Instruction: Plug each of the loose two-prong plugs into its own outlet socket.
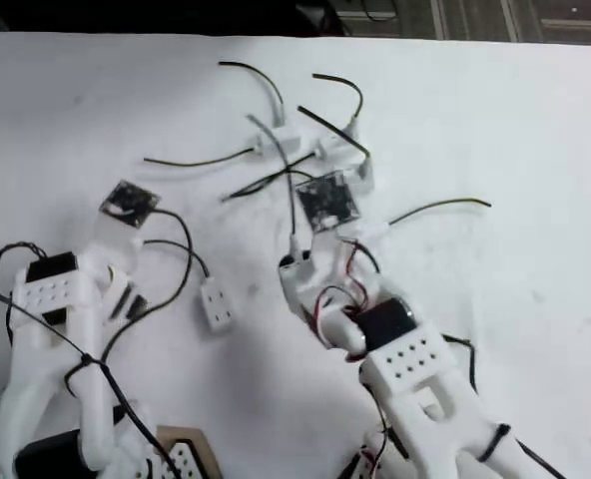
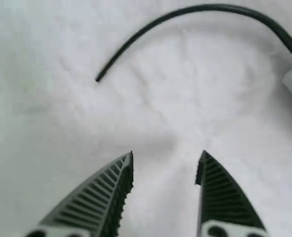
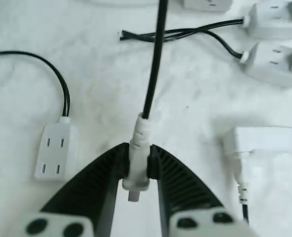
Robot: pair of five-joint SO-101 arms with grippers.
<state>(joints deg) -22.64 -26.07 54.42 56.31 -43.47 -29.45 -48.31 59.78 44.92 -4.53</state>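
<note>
Plug (image 3: 137, 160) is pinched between right fingers (image 3: 94, 185), cord (image 3: 153, 74) trailing away over the tabletop (image 3: 101, 103); outlet socket (image 3: 54, 150) lies near, apart from it. Left fingers (image 2: 104, 195) are spread, nothing held. Plug should be squared to the socket face, lined up, then pressed straight in; socket likely slides unless braced.

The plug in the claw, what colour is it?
The plug is white, its cord black. The right wrist view shows it best.

No legible writing.
The outlet socket (image 3: 53, 150), the two-prong plug (image 3: 137, 158) and the counter (image 1: 535, 120) carry no readable print.
</note>
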